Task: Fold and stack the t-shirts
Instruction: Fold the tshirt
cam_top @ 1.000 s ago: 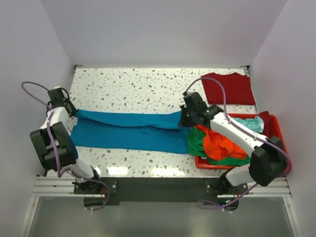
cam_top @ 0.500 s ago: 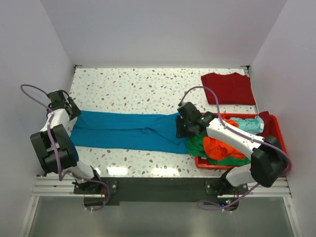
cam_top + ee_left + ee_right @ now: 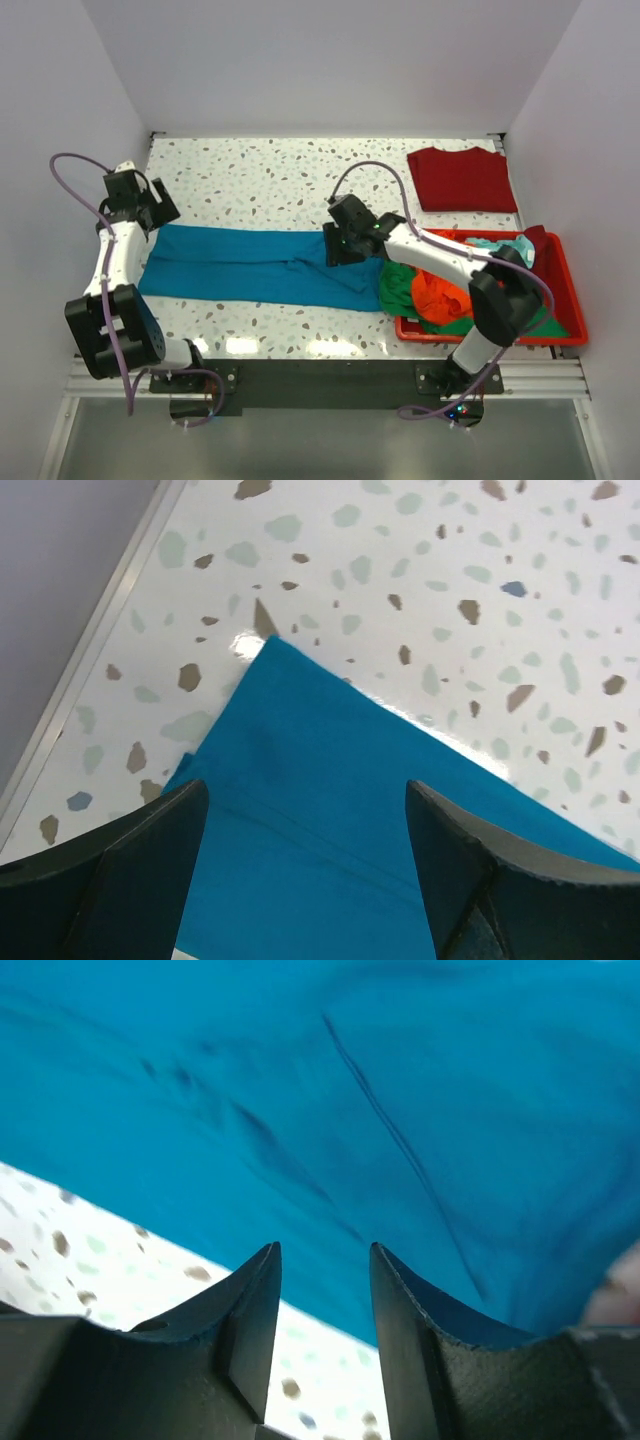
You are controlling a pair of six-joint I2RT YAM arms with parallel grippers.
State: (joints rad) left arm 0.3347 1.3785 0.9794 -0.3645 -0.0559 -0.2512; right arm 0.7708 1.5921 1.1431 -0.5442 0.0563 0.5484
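The teal-blue t-shirt [image 3: 250, 265] lies folded into a long flat strip across the middle of the table. My left gripper [image 3: 160, 212] hovers open over its left end. In the left wrist view its fingers [image 3: 305, 785] stand wide apart above the shirt's corner [image 3: 300, 720], holding nothing. Just above the strip's right part, my right gripper [image 3: 333, 255] is partly open; its gap [image 3: 323, 1250] is empty over the teal cloth [image 3: 350, 1090]. A dark red t-shirt [image 3: 462, 180] lies folded at the back right. Orange [image 3: 440, 295], green [image 3: 398, 290] and pale aqua [image 3: 505, 250] shirts are heaped in the bin.
The red plastic bin [image 3: 565, 265] stands at the right front, the green shirt spilling over its left wall toward the teal strip. White walls enclose the speckled table [image 3: 280, 175] on the left, back and right.
Both grippers have opened and let go of the teal shirt's ends. The left gripper rose away toward the back; the right one moved left along the strip. The shirt now lies flat.
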